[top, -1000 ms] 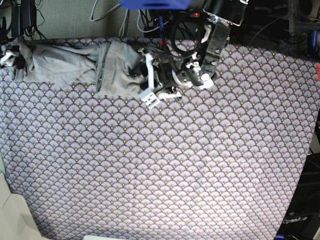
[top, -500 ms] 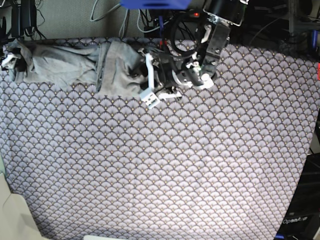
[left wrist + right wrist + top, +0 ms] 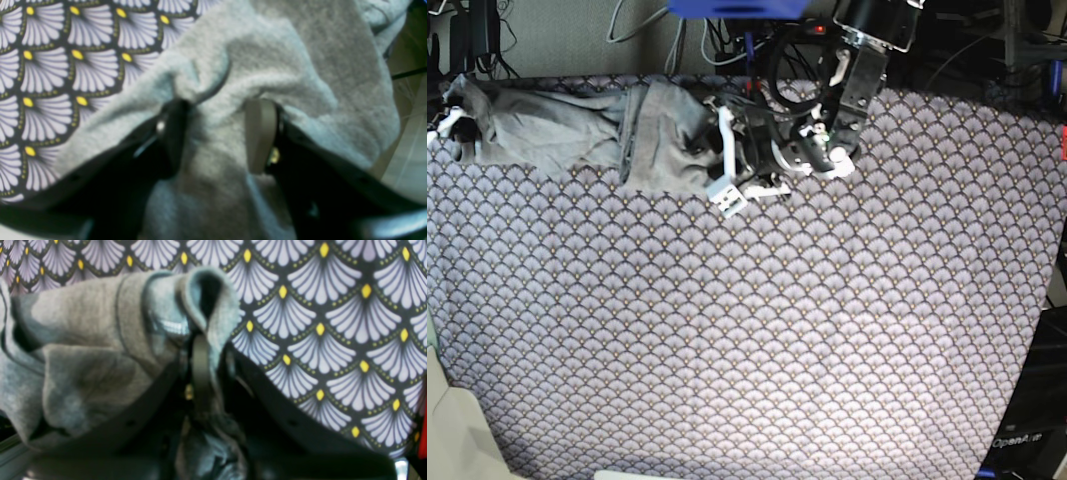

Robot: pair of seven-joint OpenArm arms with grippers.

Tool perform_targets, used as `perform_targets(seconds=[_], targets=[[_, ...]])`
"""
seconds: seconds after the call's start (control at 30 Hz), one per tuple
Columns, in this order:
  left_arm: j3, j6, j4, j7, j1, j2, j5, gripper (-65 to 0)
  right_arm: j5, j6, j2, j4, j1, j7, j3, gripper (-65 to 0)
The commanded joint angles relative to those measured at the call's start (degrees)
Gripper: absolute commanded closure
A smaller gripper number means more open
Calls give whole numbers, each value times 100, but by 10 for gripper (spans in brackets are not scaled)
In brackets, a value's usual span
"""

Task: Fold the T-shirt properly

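A purple tablecloth [image 3: 757, 330] printed with pale scallop fans and small yellow dots covers nearly the whole table, bare across its middle and near side. The grey T-shirt [image 3: 577, 130] lies bunched in a long crumpled band along the far edge of the cloth, running from the far left corner toward the middle; it is rumpled and creased, with a thicker folded lump at its right end. The left arm [image 3: 862, 70] reaches down from the dark rig at the top, its white and black wrist parts sitting at the right end of the shirt. The left gripper [image 3: 217, 133] has its two fingers set apart with a ridge of grey fabric lying between them; the knit touches the dark finger [image 3: 173, 133] and bulges against the tan pad [image 3: 260, 133] on the other side, and the tablecloth shows just beside the bunch. At the far left corner the right gripper [image 3: 201, 373] has its fingers pressed together on a rolled hem of the shirt, pinching the edge so that the fabric curls up over the fingertips, with the patterned cloth just beside it.
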Motion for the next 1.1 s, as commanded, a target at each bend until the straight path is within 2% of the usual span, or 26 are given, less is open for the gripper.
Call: perform_targets(seconds=[0.0,0.2,0.43,0.63,0.87,1.07], targets=[[-17,98,23,290,14,-38,227,-289,-50,45,82,52,-31,-305,-51,0],[-17,98,23,290,5,-29,227,-289,-50,45,73,1432,-321,-533,-16,0],[-17,98,23,290,-4,-38,227,-289,-50,45,-217,2821,-348,-1430,-7,0],[-17,98,6,290,-12,-47,227,-289,-50,45,-630,4061,-189,-2142,-16,0],[-17,98,23,299,-21,-47,227,-289,-50,45,-1122,4324,479,-3162,-42,0],[-17,98,23,299,-21,-47,227,-289,-50,45,-1527,4324,910,-3201,-60,0]])
